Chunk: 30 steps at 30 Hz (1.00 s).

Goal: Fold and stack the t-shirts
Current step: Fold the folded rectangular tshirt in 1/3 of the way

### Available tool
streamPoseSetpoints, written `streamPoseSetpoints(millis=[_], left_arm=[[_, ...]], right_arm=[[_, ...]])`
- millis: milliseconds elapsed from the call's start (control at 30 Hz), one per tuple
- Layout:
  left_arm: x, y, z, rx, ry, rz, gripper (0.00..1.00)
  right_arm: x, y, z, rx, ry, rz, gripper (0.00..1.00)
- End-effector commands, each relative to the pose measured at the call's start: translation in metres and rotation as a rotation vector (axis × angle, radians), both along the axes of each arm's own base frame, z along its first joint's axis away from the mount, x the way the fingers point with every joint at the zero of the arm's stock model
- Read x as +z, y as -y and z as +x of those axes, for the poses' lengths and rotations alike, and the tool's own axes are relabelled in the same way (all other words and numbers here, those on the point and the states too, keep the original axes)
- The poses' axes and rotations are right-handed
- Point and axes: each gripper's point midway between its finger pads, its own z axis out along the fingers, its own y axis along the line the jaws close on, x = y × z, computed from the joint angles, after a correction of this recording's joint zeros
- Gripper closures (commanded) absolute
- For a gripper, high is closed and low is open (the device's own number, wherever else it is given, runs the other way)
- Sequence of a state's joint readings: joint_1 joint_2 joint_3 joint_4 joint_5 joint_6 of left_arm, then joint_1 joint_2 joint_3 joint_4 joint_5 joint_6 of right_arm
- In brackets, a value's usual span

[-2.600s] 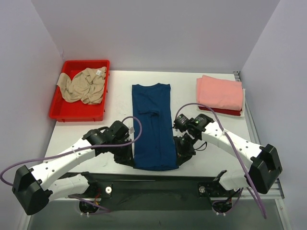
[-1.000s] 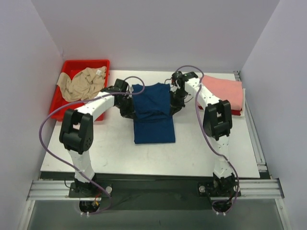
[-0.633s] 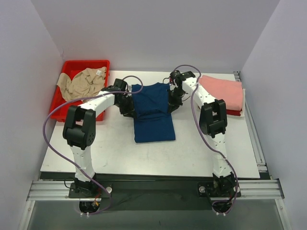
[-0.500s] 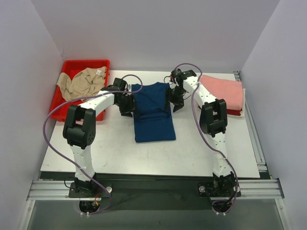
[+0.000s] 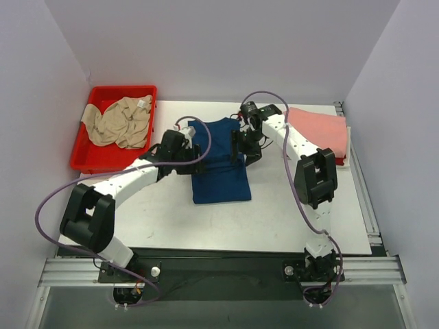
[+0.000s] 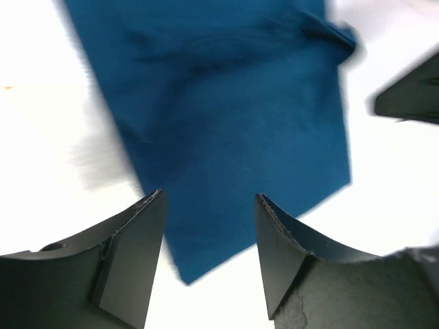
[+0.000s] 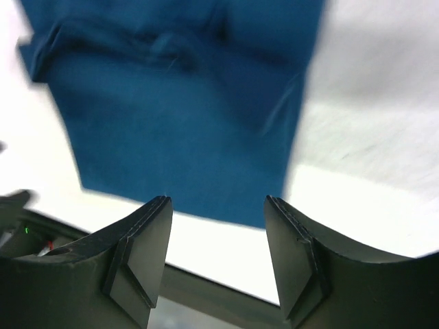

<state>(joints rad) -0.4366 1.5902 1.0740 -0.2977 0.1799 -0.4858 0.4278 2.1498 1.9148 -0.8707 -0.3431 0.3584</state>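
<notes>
Here, the navy t-shirt lies folded into a rectangle at the centre of the table, with its doubled layer toward the near edge. The left gripper hovers over the shirt's left border, jaws parted and holding nothing; blue cloth shows through the gap. The right gripper hovers over the right border, likewise parted and empty. Far left, a crumpled beige t-shirt sits in a red tray. Far right lies a folded salmon-pink t-shirt.
</notes>
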Motion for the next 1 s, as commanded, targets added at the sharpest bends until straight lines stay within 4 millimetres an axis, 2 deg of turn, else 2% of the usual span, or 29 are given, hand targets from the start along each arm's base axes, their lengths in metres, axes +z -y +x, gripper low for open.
streamPoseSetpoints(millis=[0,33,67,100,133,167,367,500,700,800,833,933,967], left_arm=[[0.030,0.039,0.000,-0.096,0.198,-0.081,0.37],[0.025,0.050,-0.014,-0.138,0.201,-0.093,0.38],[0.035,0.062,-0.013,-0.163,0.260,-0.134,0.38],[0.035,0.069,-0.016,-0.181,0.273,-0.150,0.39],[0.026,0.076,-0.026,-0.213,0.264,-0.157,0.39],[0.028,0.081,-0.025,-0.222,0.289,-0.172,0.40],[-0.003,0.101,-0.040,-0.303,0.301,-0.162,0.42],[-0.029,0.109,-0.048,-0.339,0.267,-0.144,0.42],[-0.078,0.102,-0.056,-0.335,0.189,-0.041,0.43],[-0.094,0.094,-0.061,-0.337,0.159,0.005,0.43],[-0.101,0.089,-0.069,-0.342,0.143,0.022,0.43],[-0.108,0.080,-0.079,-0.349,0.131,0.041,0.43],[-0.116,0.074,-0.089,-0.355,0.110,0.056,0.43]], right_arm=[[0.025,-0.016,-0.025,0.045,0.039,0.031,0.44],[0.019,-0.019,-0.035,0.053,0.021,0.029,0.44],[0.018,-0.024,-0.039,0.041,0.008,0.045,0.44],[0.014,-0.028,-0.041,0.042,0.002,0.056,0.44],[0.008,-0.031,-0.044,0.042,-0.016,0.056,0.44],[0.004,-0.034,-0.046,0.031,-0.033,0.062,0.44],[-0.023,-0.045,-0.038,0.015,-0.068,0.052,0.44],[-0.028,-0.056,-0.026,0.017,-0.062,0.069,0.45],[-0.053,-0.064,-0.016,-0.010,-0.093,0.056,0.45],[-0.058,-0.064,-0.007,-0.031,-0.076,0.036,0.45],[-0.058,-0.063,-0.003,-0.038,-0.067,0.031,0.45],[-0.057,-0.064,0.011,-0.074,-0.026,0.023,0.45],[-0.053,-0.064,0.020,-0.091,-0.004,0.030,0.45]])
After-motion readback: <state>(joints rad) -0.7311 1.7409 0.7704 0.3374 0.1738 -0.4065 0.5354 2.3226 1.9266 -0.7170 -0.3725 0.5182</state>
